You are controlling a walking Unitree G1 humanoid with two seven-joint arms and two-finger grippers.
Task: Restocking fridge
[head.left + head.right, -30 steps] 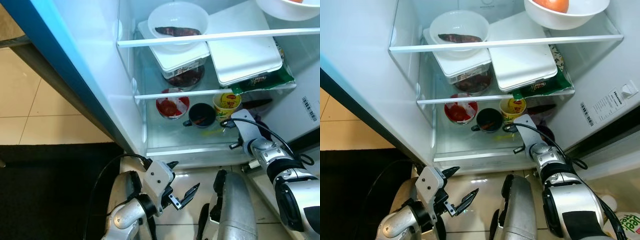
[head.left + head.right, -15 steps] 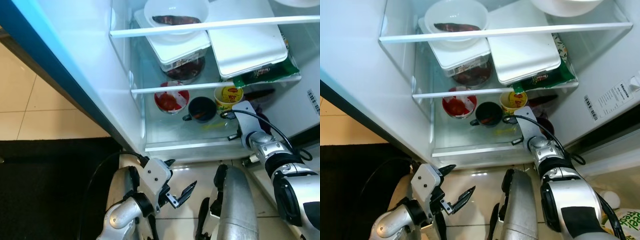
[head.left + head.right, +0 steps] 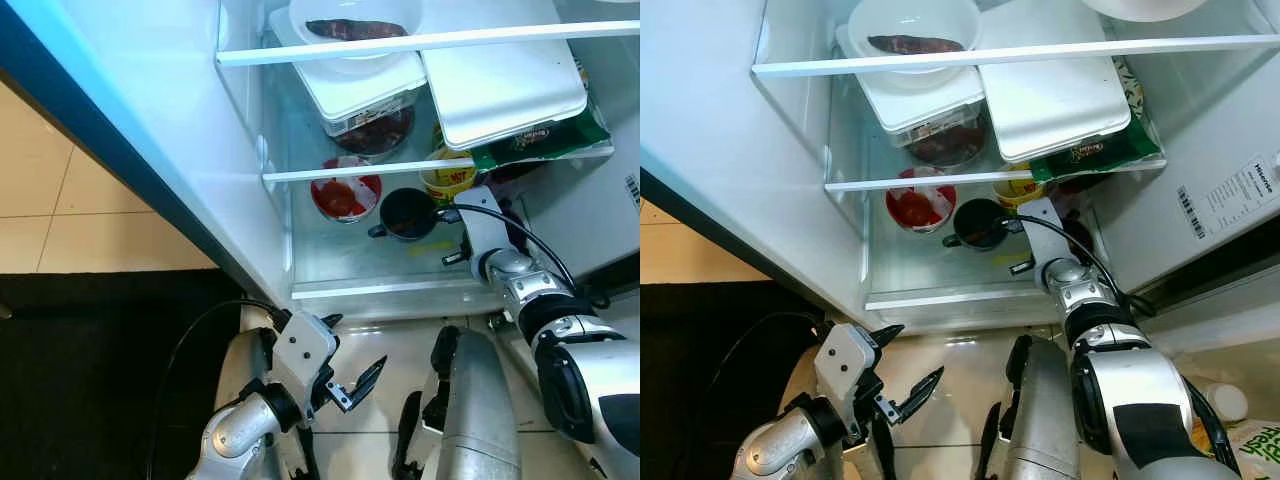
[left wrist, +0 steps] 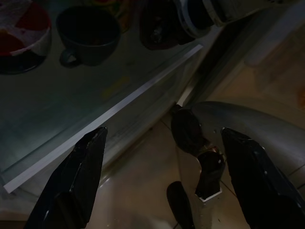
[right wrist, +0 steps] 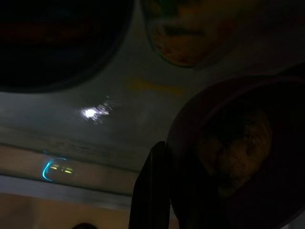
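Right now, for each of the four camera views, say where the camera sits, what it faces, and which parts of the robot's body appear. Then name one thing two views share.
Left eye view: on the head, looking down into the open fridge; both arms show, left gripper low over the floor.
Right eye view: same head, same scene; right arm reaches onto the bottom shelf.
Left wrist view: along its two spread fingers toward the shelf edge.
Right wrist view: inside the fridge, dark; one finger beside a dark bowl.
Shared: the dark cup also appears in the left wrist view.
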